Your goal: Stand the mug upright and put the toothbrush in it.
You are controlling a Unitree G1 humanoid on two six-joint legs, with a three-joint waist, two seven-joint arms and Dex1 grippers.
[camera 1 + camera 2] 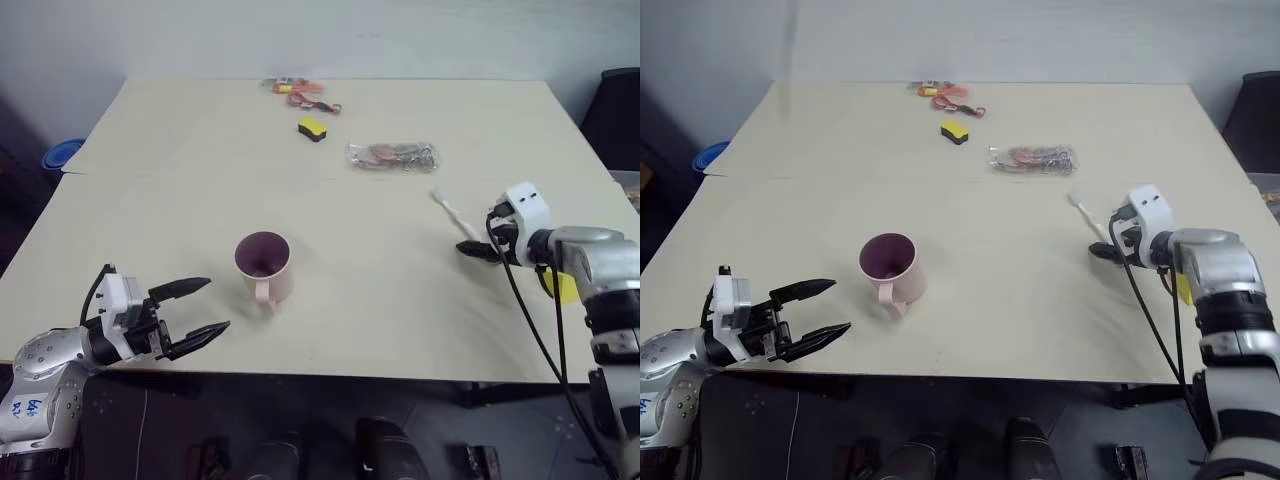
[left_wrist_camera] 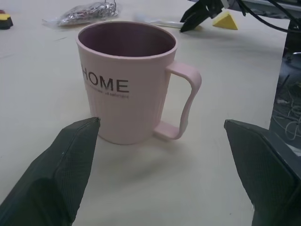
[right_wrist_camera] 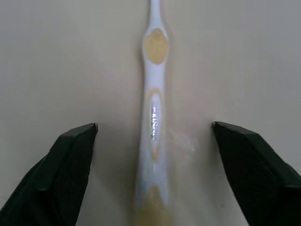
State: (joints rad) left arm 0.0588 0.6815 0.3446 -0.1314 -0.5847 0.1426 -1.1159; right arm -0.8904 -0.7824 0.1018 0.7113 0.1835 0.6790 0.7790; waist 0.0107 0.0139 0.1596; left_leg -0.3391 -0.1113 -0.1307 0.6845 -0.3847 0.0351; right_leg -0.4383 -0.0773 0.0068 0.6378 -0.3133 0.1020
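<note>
At the near edge of the pale table (image 1: pixel 400 330), the left gripper (image 1: pixel 200 310) hangs level with its two black fingers spread wide and nothing between them. Just ahead of its fingertips, slightly toward the robot's right, the pale pink mug (image 1: pixel 263 264) stands upright on its base, apart from the fingers; its purplish inside faces up, "HOME" in dark letters faces the left gripper, and its squarish handle points toward the near edge.

Well to the right of the mug, the right gripper (image 3: pixel 153 136) tilts down over the table. Its fingers stand apart on either side of the toothbrush (image 3: pixel 154 108), which lies flat on the tabletop between them, running lengthwise away from the gripper. Neither finger touches it in the wrist view. The white stem with its pale yellow insets is plain there; from the head views the far end (image 1: pixel 447 208) reaches out beyond the gripper, and that end is probably the bristle head, though it is too small to be sure.

Just beside the right gripper, on its outer side, lies a small yellow wedge (image 2: pixel 225 20). Farther out from both grippers, past the middle of the table, rests a clear plastic bag (image 1: pixel 391 156) of small items, then a yellow and black block (image 1: pixel 313 128), and nearest the far edge a tangle of orange and red pieces (image 1: pixel 305 93).
</note>
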